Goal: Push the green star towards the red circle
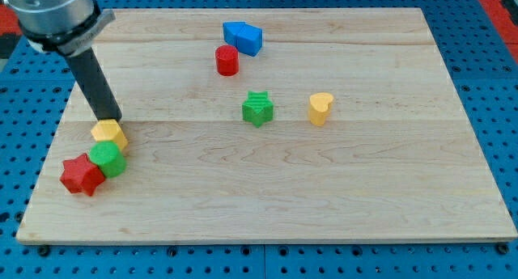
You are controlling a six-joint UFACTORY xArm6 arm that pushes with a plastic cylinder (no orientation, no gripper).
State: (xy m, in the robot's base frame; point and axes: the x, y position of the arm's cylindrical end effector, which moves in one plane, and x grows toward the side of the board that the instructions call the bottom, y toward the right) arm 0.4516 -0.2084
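Camera view shows the green star-shaped block (257, 109) mid-surface, well below-right of the red cylindrical circle block (227, 61), unpushed; my tip (109, 118), with no hand, sits far left above the yellow block (109, 134).

Bright, even overhead light, sharp focus throughout, with only soft short shadows beneath the blocks.

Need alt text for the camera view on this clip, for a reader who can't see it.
My tip rests at the view's left, just above a yellow block, green block and red star, far from the green star mid-board. The red circle sits above that star, beside a blue block; a yellow heart lies right.
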